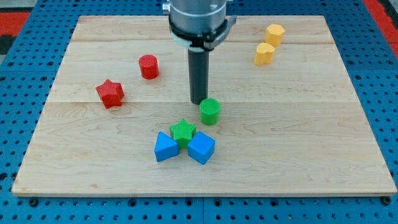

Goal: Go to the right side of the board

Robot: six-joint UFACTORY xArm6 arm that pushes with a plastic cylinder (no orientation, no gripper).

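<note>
My tip [199, 102] rests mid-board, just left of the green cylinder [210, 111], perhaps touching. The pale wooden board [323, 143] lies on a blue pegboard bench [379, 74]. No jaws here.

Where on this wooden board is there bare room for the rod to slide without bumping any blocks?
The view's right is open below the two yellow blocks, right of the green cylinder. It is crowded by my tip, beside that cylinder, with the green star and blue blocks below.

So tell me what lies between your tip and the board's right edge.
In the camera view, the green cylinder touches my tip on its right; beyond it, bare wood runs to the board's right edge.
</note>
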